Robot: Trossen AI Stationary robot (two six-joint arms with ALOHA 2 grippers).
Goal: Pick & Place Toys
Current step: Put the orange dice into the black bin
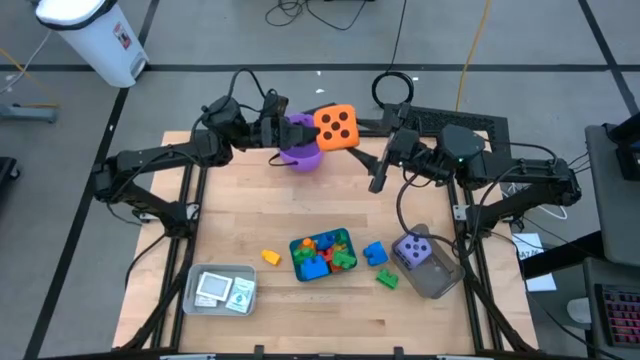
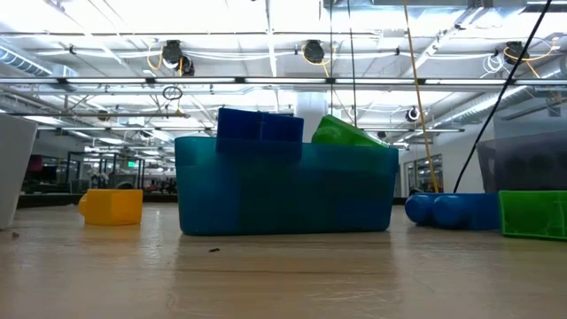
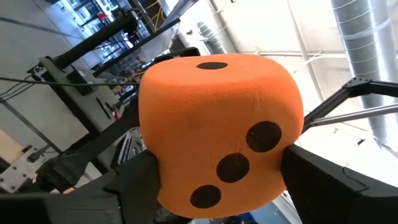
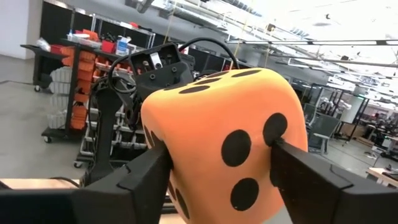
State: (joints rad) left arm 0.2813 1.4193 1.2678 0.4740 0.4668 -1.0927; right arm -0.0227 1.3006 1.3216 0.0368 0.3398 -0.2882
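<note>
A fist-sized orange die [image 1: 337, 127] with black dots hangs in the air over the table's far edge, just beyond the purple bucket [image 1: 303, 155]. My left gripper [image 1: 313, 130] reaches it from the left and my right gripper [image 1: 366, 142] from the right. Only the left is shut on it; the right is still closing. In the left wrist view the die [image 3: 217, 124] fills the space between the fingers, and in the right wrist view the die [image 4: 224, 143] does the same. Neither arm shows in the low view. My left gripper pinches the orange die between its two fingers, one on each of two opposite sides [image 3: 163, 177]. It comes about level from the table's left. The die is lifted clear of the table. My right gripper has its fingertips at the near face and corner of the die [image 4: 166, 163], the one fingertip [image 4: 283, 155] against a dotted face. It comes level from the table's right. The die stays clear of the table, between the two grippers.
Near the front stands a teal tray [image 1: 345, 240] full of bricks, with a yellow brick [image 1: 270, 257] to its left and a blue brick [image 1: 375, 252] and a green brick [image 1: 387, 279] to its right. A purple die [image 1: 412, 250] sits in a clear tray. A grey tray [image 1: 222, 290] holds cards.
</note>
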